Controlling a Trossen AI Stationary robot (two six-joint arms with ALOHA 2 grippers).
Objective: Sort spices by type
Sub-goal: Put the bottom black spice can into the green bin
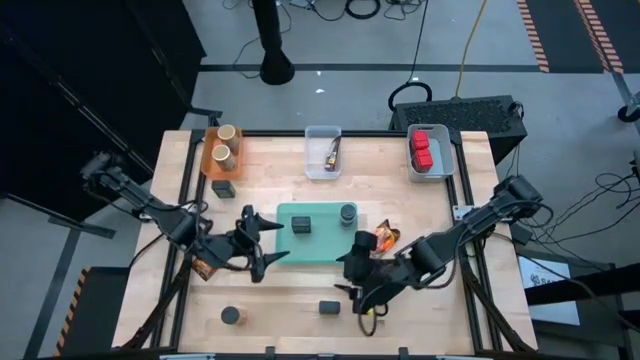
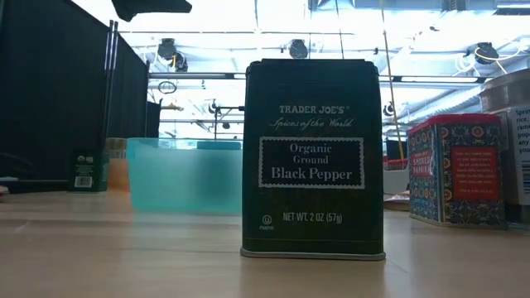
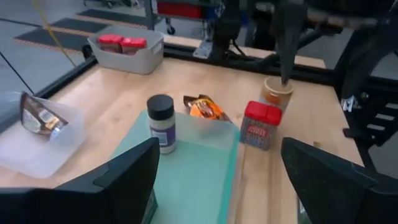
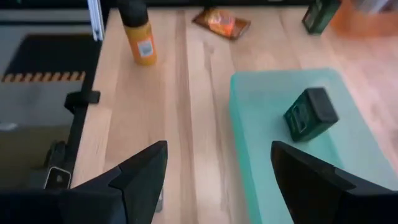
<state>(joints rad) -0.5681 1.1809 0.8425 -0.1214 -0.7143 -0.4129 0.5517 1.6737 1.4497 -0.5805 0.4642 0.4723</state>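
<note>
Sorting looks partway done, by my read. Orange bin at the far left edge holds two tan round jars; clear bin far centre has one printed packet; grey-white bin far right holds red cubes. One kind per bin, so far edge = drop zone.

Still loose: dark block and dark-capped jar on the flat teal tray mid-table; dark green tin just in front of the orange bin; orange-red packet just beside the tray's right edge; two dark pieces near the front edge; black pepper tin fills the low view.

Left gripper sits over the tray's left edge, fingers spread wide, nothing between. Right gripper sits at the tray's front right corner, fingers wide too, empty.

Room: bare wood between tray and bins is open for carrying. Both arms crowd the tray, so collision risk if both reach in.
</note>
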